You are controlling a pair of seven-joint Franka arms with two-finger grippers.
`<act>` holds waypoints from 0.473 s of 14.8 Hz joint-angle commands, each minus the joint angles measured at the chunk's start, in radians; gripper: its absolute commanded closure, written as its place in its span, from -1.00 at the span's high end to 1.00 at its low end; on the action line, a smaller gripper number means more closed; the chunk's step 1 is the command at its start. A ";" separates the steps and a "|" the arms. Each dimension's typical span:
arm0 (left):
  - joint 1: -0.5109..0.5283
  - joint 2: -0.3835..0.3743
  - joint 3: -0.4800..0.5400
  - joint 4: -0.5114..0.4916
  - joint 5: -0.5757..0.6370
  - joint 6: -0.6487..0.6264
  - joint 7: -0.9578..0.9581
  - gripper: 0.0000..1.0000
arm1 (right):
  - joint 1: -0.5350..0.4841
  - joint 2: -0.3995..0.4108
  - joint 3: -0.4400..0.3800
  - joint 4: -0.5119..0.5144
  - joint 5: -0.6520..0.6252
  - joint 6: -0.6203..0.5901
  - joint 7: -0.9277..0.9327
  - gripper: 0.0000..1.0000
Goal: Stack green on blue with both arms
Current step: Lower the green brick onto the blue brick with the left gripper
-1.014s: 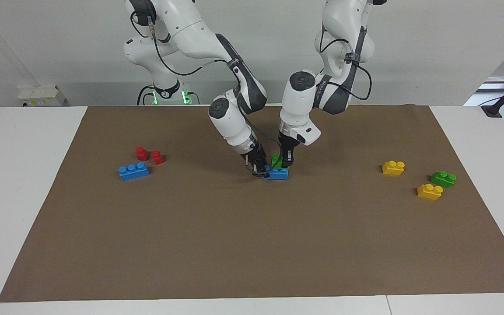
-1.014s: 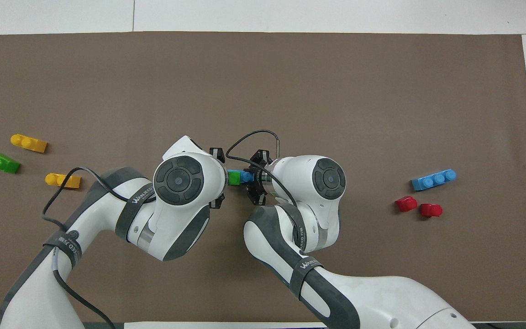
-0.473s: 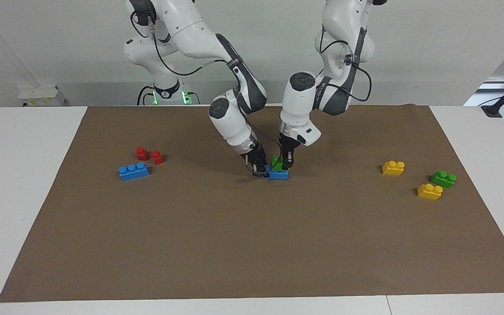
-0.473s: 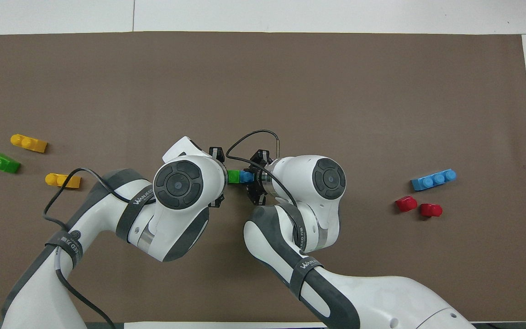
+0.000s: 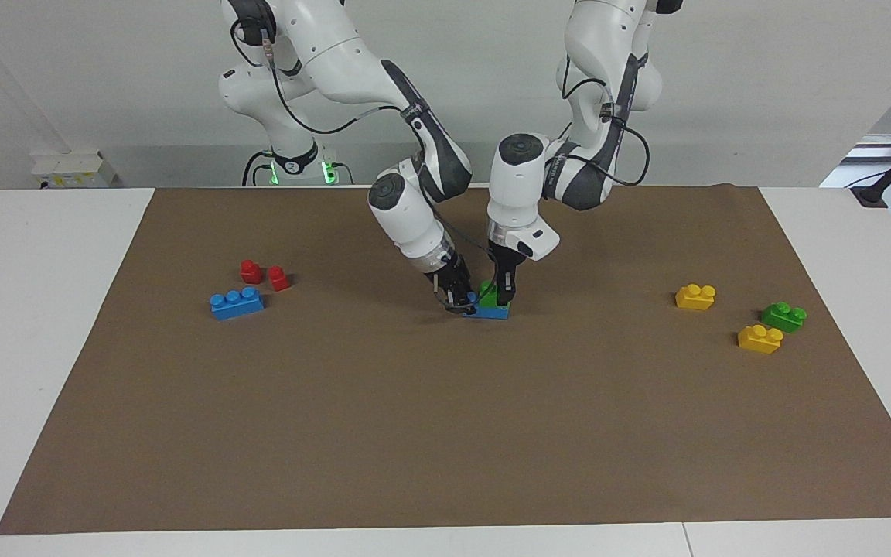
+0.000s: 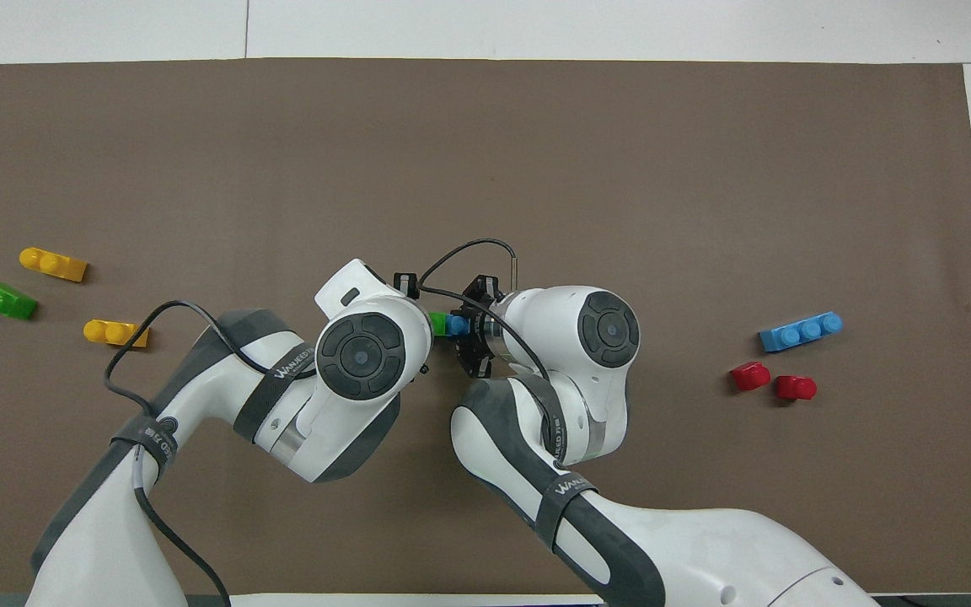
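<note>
At mid-worktop [image 5: 105, 480] the green [image 5: 487, 295] — gripped by the left end effector [image 5: 504, 297] — has been shifted along and lowered onto the blue [image 5: 492, 312], which is clamped by the right end effector [image 5: 455, 300]; seating looks nearly done.

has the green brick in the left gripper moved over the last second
Yes. The green brick held by the left gripper has come down onto the blue brick, shifting slightly toward the right gripper.
</note>
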State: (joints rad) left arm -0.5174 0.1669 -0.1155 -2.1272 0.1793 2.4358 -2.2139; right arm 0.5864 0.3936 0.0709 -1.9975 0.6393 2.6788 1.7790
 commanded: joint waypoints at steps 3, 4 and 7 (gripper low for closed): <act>0.011 0.025 0.014 -0.008 0.040 0.036 -0.017 1.00 | -0.028 0.005 -0.006 -0.020 0.020 0.020 -0.029 -1.00; 0.031 0.017 0.013 -0.007 0.040 0.031 0.011 1.00 | -0.028 0.005 -0.006 -0.020 0.020 0.019 -0.036 -0.59; 0.051 -0.018 0.010 -0.004 0.040 -0.015 0.045 1.00 | -0.028 0.005 -0.006 -0.014 0.020 0.015 -0.047 0.77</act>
State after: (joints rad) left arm -0.4794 0.1799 -0.1027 -2.1244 0.1980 2.4412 -2.1898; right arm 0.5675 0.3949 0.0615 -2.0005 0.6405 2.6787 1.7693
